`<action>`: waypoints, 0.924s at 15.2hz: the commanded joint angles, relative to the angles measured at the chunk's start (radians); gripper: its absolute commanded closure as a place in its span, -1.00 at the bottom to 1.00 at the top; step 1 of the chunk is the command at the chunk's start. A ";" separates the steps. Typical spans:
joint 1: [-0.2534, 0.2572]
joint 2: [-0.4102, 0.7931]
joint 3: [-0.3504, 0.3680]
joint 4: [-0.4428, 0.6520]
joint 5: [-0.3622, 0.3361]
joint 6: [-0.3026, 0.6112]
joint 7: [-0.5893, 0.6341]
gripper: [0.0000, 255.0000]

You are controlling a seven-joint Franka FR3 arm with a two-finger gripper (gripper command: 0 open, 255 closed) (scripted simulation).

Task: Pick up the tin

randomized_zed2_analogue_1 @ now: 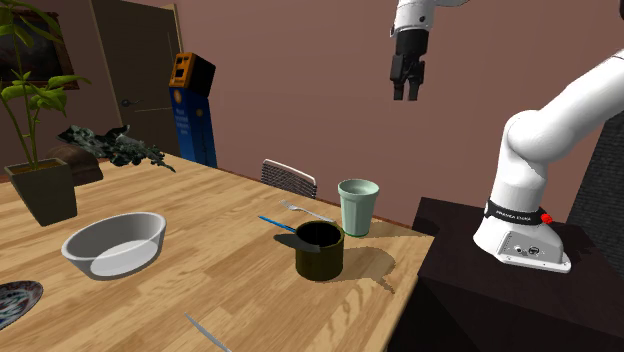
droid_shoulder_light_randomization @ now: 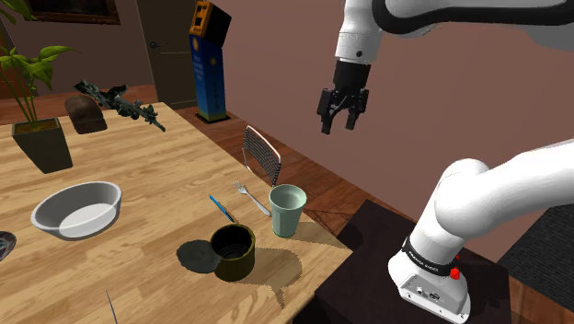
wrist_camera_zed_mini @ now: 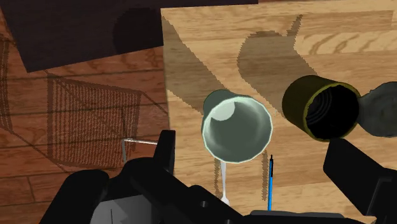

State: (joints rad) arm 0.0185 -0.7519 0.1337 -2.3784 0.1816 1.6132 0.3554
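The dark tin (droid_shoulder_light_randomization: pixel 232 252) stands upright near the tabletop (droid_shoulder_light_randomization: pixel 138 248) edge, easy to reach. A pale green cup (droid_shoulder_light_randomization: pixel 287 211) stands close at its 2 o'clock. High up at 1 o'clock, the gripper (droid_shoulder_light_randomization: pixel 338 124) hangs open and empty, probably ready to come down.

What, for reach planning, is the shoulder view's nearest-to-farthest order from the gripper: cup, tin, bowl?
1. Cup, almost under the gripper, at the table edge.
2. Tin, beside the cup, nearer the camera.
3. Bowl, far toward the view's left.
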 commanded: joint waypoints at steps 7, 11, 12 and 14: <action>0.005 0.138 0.190 -0.051 0.087 0.212 0.247 -1.00; -0.004 0.251 0.286 -0.038 0.102 0.323 0.374 -1.00; -0.008 0.284 0.309 -0.031 0.101 0.350 0.407 -1.00; -0.019 0.354 0.357 -0.012 0.092 0.404 0.476 -1.00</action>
State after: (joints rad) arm 0.0064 -0.4394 0.4658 -2.4024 0.2796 1.9848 0.7946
